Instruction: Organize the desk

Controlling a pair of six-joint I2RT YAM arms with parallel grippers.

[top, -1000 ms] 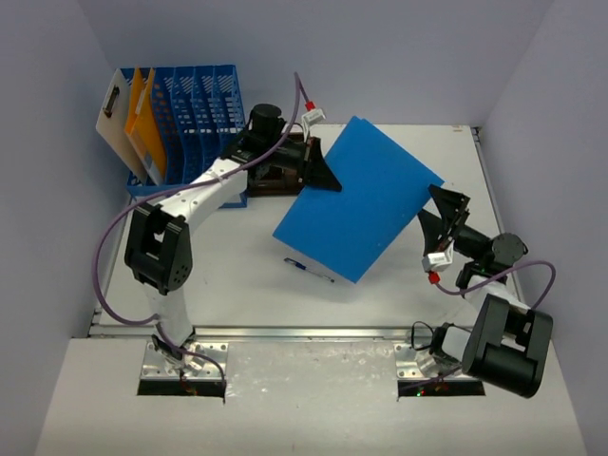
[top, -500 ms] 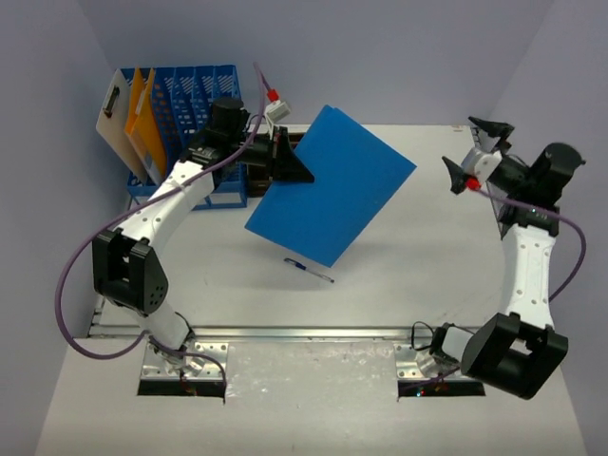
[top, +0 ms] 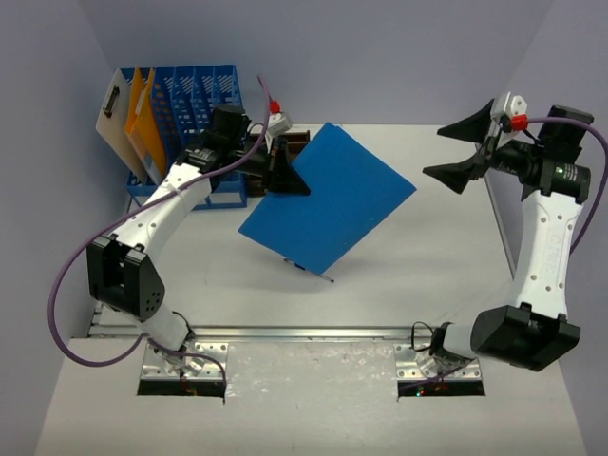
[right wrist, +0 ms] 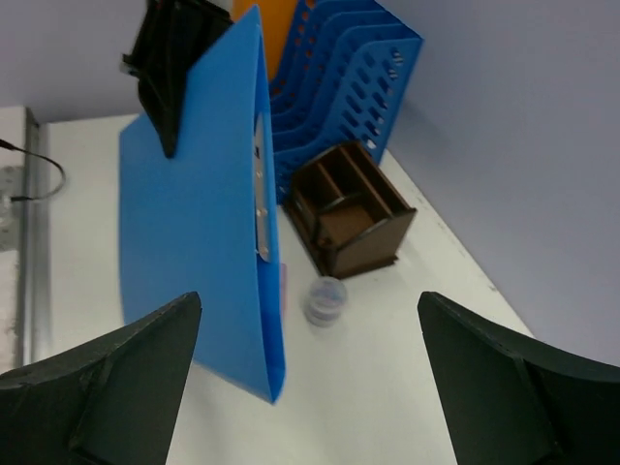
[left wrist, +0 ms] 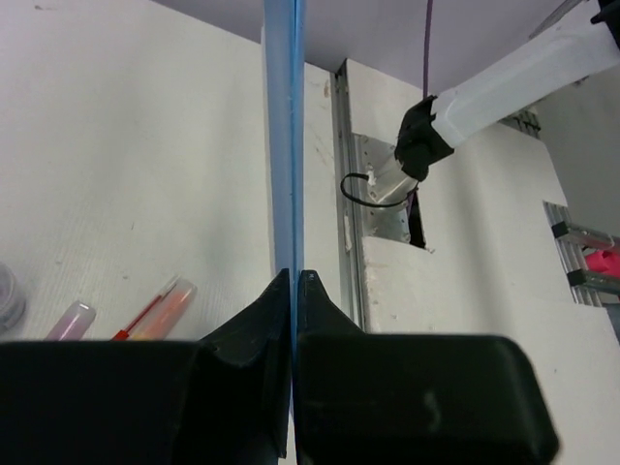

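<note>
With the left jaws pinched shut on one edge of the blue folder (top: 328, 204), that is the only thing gripped; the right jaws stand spread wide on nothing, raised over the far right of the bench (top: 427, 256).

Folder: thin, stiff, smooth rectangular plastic sheet, lifted and tilted off the surface; a pale strip runs along one side in the right wrist view.

Bench: flat, matte, off-white rectangle filling the floor of the enclosure; silver metal rail (top: 304, 332) along the near edge by the arm bases; plain pale lilac-grey walls on three sides.

Far left corner: blue plastic mesh file rack (top: 195, 95), slotted, with a white clipboard (top: 112, 109) and an orange folder (top: 142, 123) standing in its left slots; dark-brown wooden tray (right wrist: 349, 218), boxy with dividers, just beside the rack.

View differences:
- top view alone shows a pen (top: 318, 275) poking out from under the folder's near corner;
- left wrist view has the folder edge-on as a thin blue line between the black jaws, plus a few pink and orange translucent markers (left wrist: 160, 305) lying on the bench, hidden by the folder from above;
- right wrist view alone shows a small clear round jar (right wrist: 325, 300) in full, near the tray, and the tray's compartments; top view hides most of the tray behind the left wrist.
</note>
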